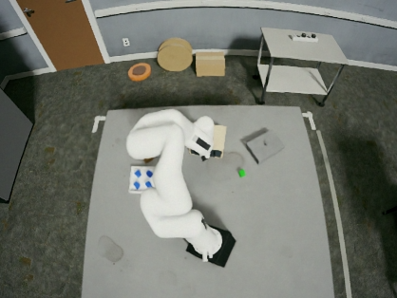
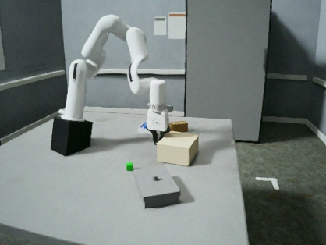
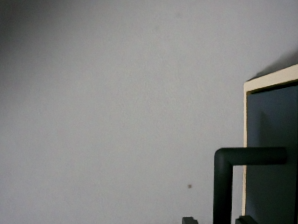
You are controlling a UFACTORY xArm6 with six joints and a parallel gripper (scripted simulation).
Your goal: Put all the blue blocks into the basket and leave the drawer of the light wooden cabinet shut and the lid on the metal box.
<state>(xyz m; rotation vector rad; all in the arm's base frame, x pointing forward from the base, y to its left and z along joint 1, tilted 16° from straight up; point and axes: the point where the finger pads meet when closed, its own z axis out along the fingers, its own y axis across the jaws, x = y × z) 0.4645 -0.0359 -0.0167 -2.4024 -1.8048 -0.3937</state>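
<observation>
Over on the left, the basket (image 1: pixel 131 180) (image 2: pixel 143 130) has four blue blocks (image 1: pixel 138 174) (image 2: pixel 144 125) in view. Next, the claw (image 1: pixel 210 156) (image 2: pixel 157 143) (image 3: pixel 218 220) stands slightly open, fingers either side of the handle (image 3: pixel 222 185) on the cabinet (image 1: pixel 219 138) (image 2: pixel 173 151) (image 3: pixel 245 115). Then a green block (image 1: pixel 241 173) (image 2: pixel 129 166), and rightmost the lidded metal box (image 1: pixel 268 148) (image 2: pixel 160 186).

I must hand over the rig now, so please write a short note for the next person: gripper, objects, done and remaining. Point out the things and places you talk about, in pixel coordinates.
Gripper (image 1: pixel 209 156) (image 2: pixel 157 141) (image 3: pixel 217 220): partly open, holding nothing, fingers either side of the drawer handle (image 3: pixel 223 187).
Basket (image 1: pixel 130 181) (image 2: pixel 141 130): four blue blocks (image 1: pixel 138 174) (image 2: pixel 144 125) visible; arm covers part.
Light wooden cabinet (image 1: pixel 219 138) (image 2: pixel 175 151) (image 3: pixel 245 125): drawer looks shut, unconfirmed.
Metal box (image 1: pixel 251 154) (image 2: pixel 162 201): lid (image 1: pixel 272 148) (image 2: pixel 161 186) on, full seating unclear.
Green block (image 1: pixel 241 173) (image 2: pixel 129 166): outside, leave.
Left: check for hidden blues, confirm closures, move clear.
</observation>
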